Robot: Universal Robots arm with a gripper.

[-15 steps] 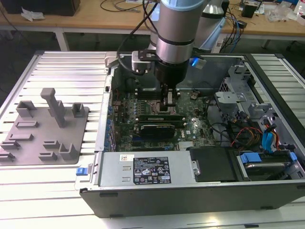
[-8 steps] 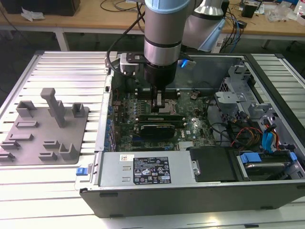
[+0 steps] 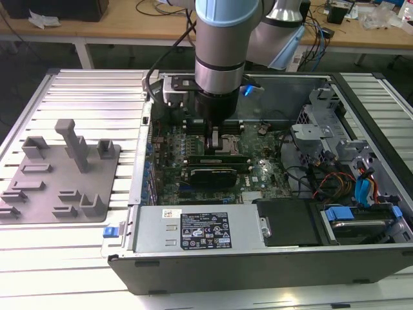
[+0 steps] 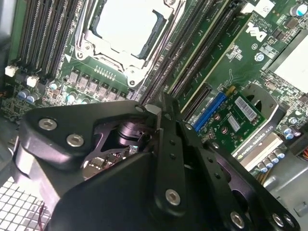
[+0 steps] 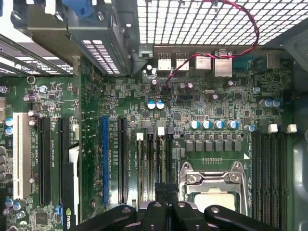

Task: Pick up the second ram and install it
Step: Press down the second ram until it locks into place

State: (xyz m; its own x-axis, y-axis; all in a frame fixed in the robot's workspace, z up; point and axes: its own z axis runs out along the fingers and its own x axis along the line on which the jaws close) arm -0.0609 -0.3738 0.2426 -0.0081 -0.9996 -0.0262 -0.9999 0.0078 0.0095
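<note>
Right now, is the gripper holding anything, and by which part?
Cannot be told: the gripper sits low over the memory slots beside the processor socket, its own body hiding the grip.

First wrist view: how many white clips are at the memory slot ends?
4. Two white clips lie on one side of the processor socket, two on the other. More may be hidden.

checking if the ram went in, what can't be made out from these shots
- Gripper fingertips: in the exterior view they are small and dark against the board; in both wrist views the gripper's black linkage blocks them.
- Second ram: no green strip can be picked out at the gripper; held or seated cannot be told.
- Memory slots beside the CPU socket: their near ends are cut off by the linkage.
</note>
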